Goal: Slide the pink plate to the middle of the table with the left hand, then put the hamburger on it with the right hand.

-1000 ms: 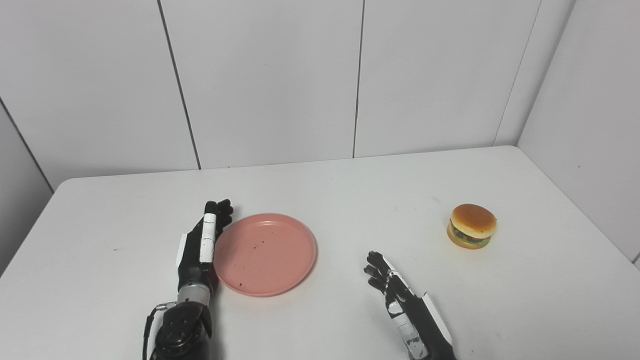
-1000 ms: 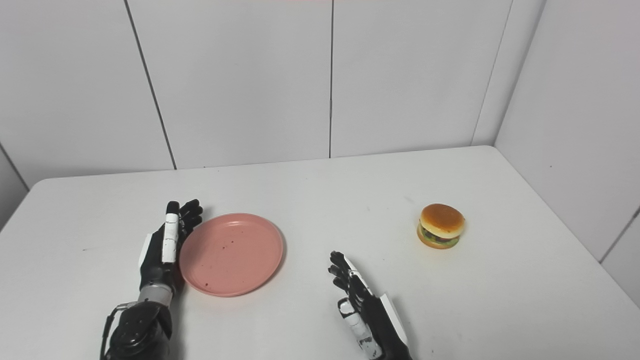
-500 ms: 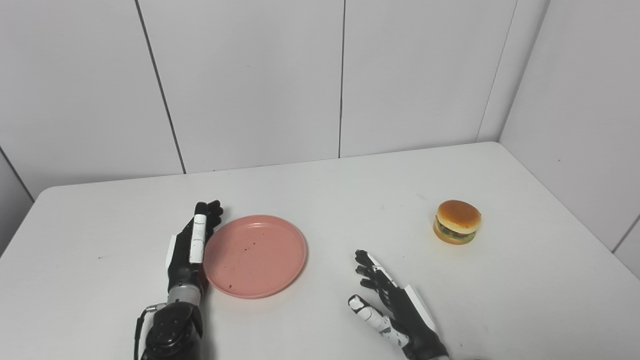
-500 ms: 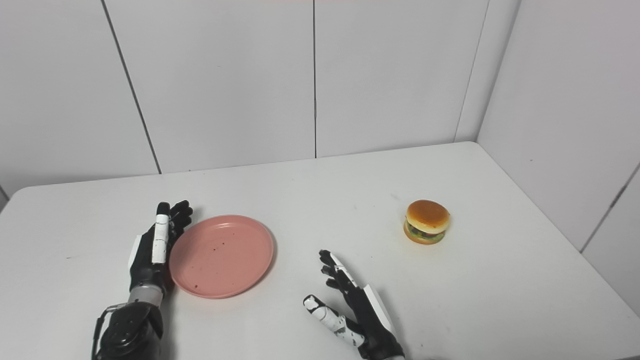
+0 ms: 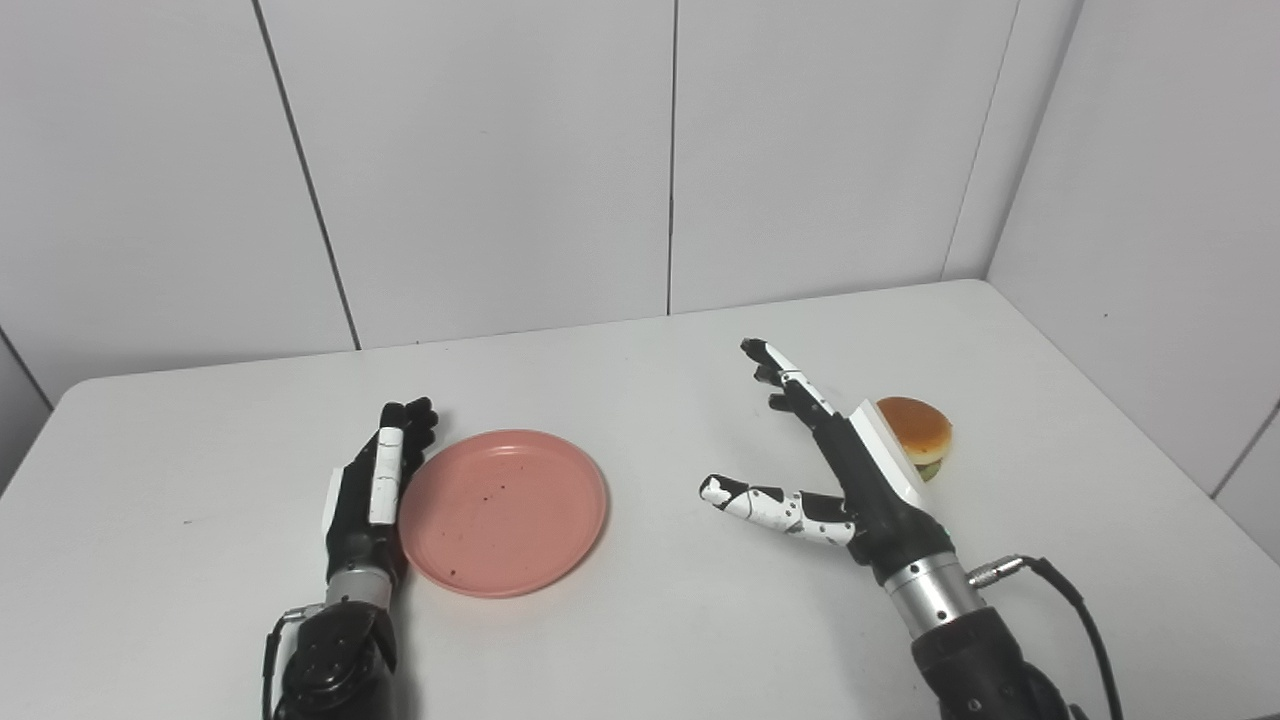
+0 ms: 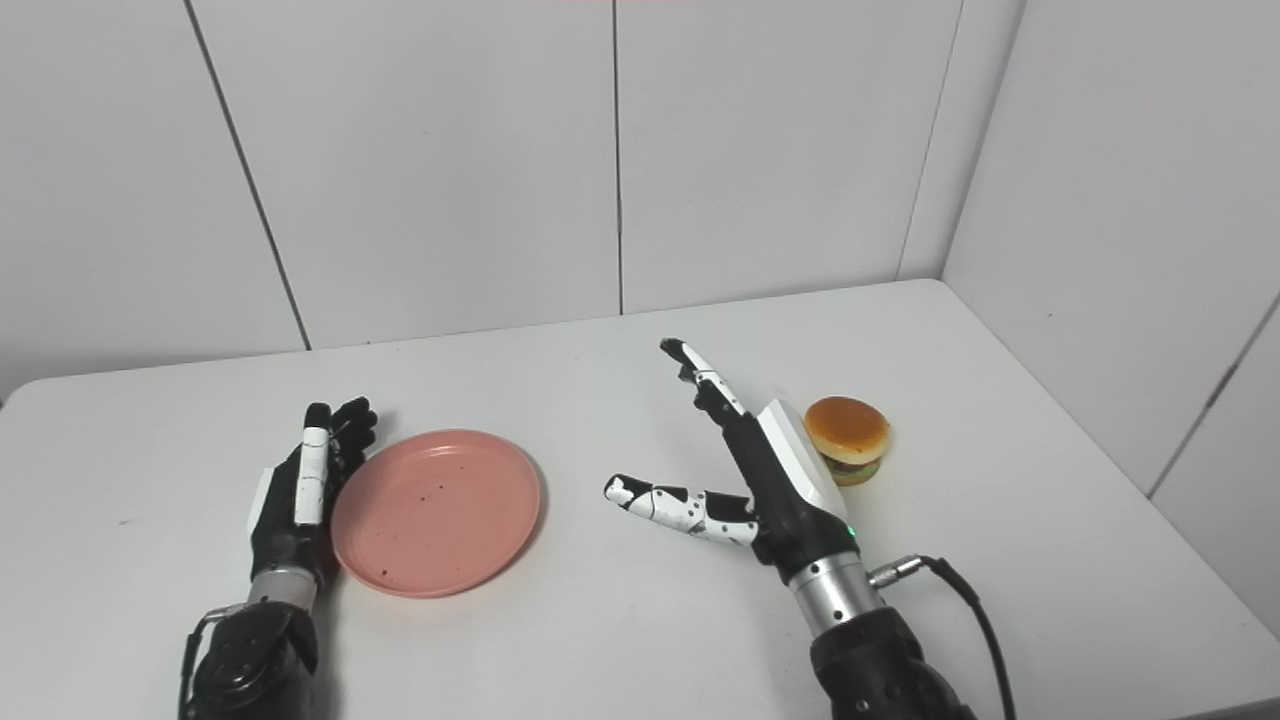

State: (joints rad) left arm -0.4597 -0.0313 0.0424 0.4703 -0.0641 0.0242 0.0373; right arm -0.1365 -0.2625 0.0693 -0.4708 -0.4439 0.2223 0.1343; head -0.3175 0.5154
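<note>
White wall panels close off the back and right of a white tabletop (image 5: 640, 640). From the left eye view, the round pink plastic plate (image 5: 503, 510) lies left of the table's middle, and the left hand (image 5: 373, 490) stands edge-on against the plate's left rim, fingers straight and pressed together, holding nothing. The big change is on the other side: a second ago the right hand (image 5: 850, 470) lay low near the front edge, and now it is lifted and reaching forward, fingers spread and thumb stuck out to the left, empty. It partly covers the small toy hamburger with a tan bun (image 5: 915, 432), which sits on the table well right of the plate, where it was before. The whole picture has drifted a little between frames, so the camera has moved; the plate does not seem to have slid further.

From the right eye view, the plate (image 6: 435, 511) and the left hand (image 6: 300, 485) show the same contact at the rim. The right hand (image 6: 770, 470) hangs just left of the hamburger (image 6: 846, 432) without touching it. This suggests the sliding step is over or nearly so, though the plate looks short of centre, and the reach for the hamburger has begun. The open hand must still move right and close round the bun.
</note>
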